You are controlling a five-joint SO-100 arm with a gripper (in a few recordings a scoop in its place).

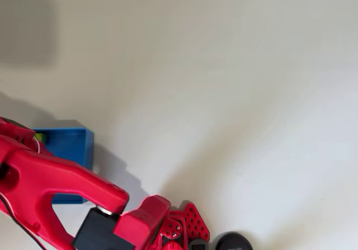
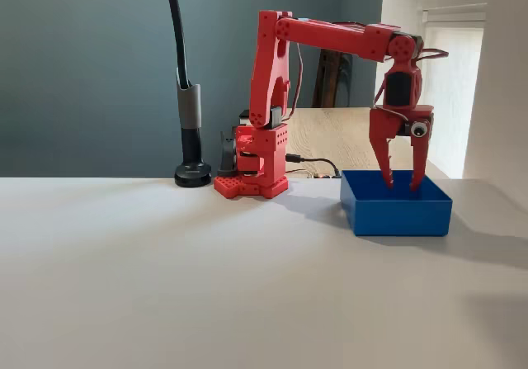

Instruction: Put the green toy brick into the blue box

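The blue box (image 2: 396,212) stands on the white table to the right of the arm's base in the fixed view. In the overhead view the blue box (image 1: 70,141) lies at the left edge, partly covered by the red arm. My gripper (image 2: 402,186) hangs open over the box, fingertips dipping just below its rim, with nothing between the fingers. A small patch of the green toy brick (image 1: 38,137) shows inside the box's outline, right beside the arm. The box wall hides the brick in the fixed view.
The red arm base (image 2: 252,179) sits left of the box. A black lamp foot (image 2: 192,173) with an upright pole stands further left, and the lamp foot (image 1: 232,241) also shows at the bottom edge. Bare white tabletop (image 1: 224,93) spreads to the right.
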